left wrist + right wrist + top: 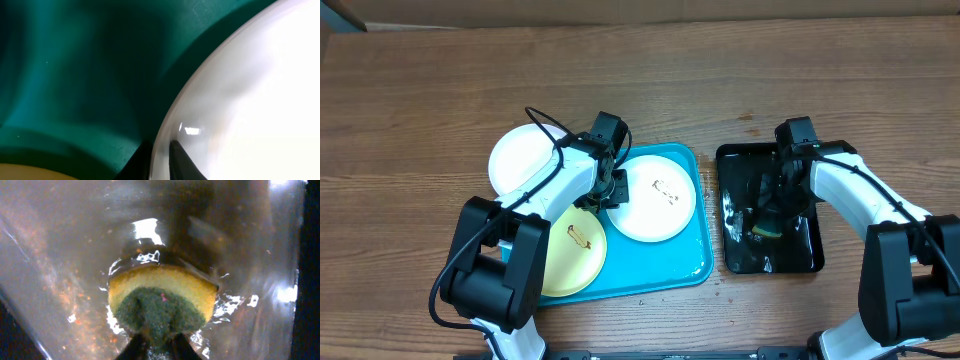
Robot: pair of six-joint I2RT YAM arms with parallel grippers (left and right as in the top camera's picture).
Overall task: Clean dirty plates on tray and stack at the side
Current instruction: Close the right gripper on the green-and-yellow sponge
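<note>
Gripping the rim of the smeared white plate [658,200], the left gripper [615,188] sits at that plate's left edge on the blue tray [690,262]. In the left wrist view its fingers [186,161] stand narrow, one on each side of the rim, apparently pinched on it.

Right gripper [767,215] is down in the black tray [800,250], just right of the blue one. Fingers closed on a sponge [162,302], yellow with a green scouring face. The black tray floor looks wet and glossy.

Plates:
- Smeared white plate: on the blue tray, right half, small dark marks showing. Not cleaned.
- Yellow-green plate [575,250]: on the blue tray, near-left part, brown smear in the middle. Not cleaned.
- Other white plate [525,160]: at the tray's far-left corner, reaching past its edge toward the table [420,100]. No smears visible on it; cannot tell whether it rests on the rim or the wood.

Judgement: early in the job. No stack at the side yet. Sponge and dirty plate are well apart, so wiping has not begun on this plate. At least two plates left to scrub, then all to stack.
</note>
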